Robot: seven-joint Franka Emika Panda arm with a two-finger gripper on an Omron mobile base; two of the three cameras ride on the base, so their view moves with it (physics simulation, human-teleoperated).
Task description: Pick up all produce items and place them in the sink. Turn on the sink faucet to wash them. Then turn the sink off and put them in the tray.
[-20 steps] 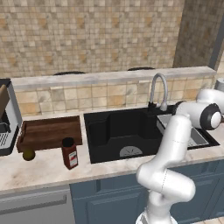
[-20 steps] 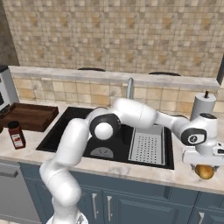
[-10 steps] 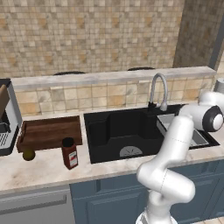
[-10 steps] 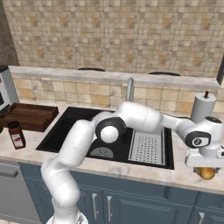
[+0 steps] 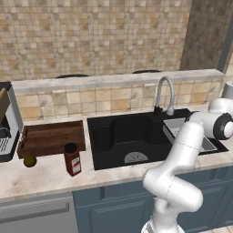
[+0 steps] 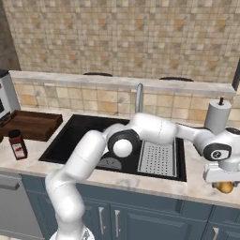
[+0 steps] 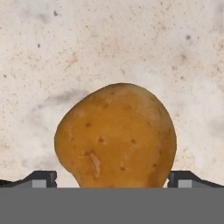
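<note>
Between the wooden tray (image 5: 52, 137) on the left and the far right end of the marble counter (image 6: 197, 185), the black sink (image 5: 127, 136) is lying with a grey perforated rack (image 6: 159, 158) in its right part, and the faucet (image 5: 164, 93) is standing behind it. Beside the tray, the olive-brown fruit (image 5: 30, 160) and a red-labelled jar (image 5: 72, 159) are resting on the counter. At the right end, the gripper (image 7: 112, 178) is hanging with its fingers closed on both sides of the orange-yellow potato (image 7: 116, 135), clenching it.
</note>
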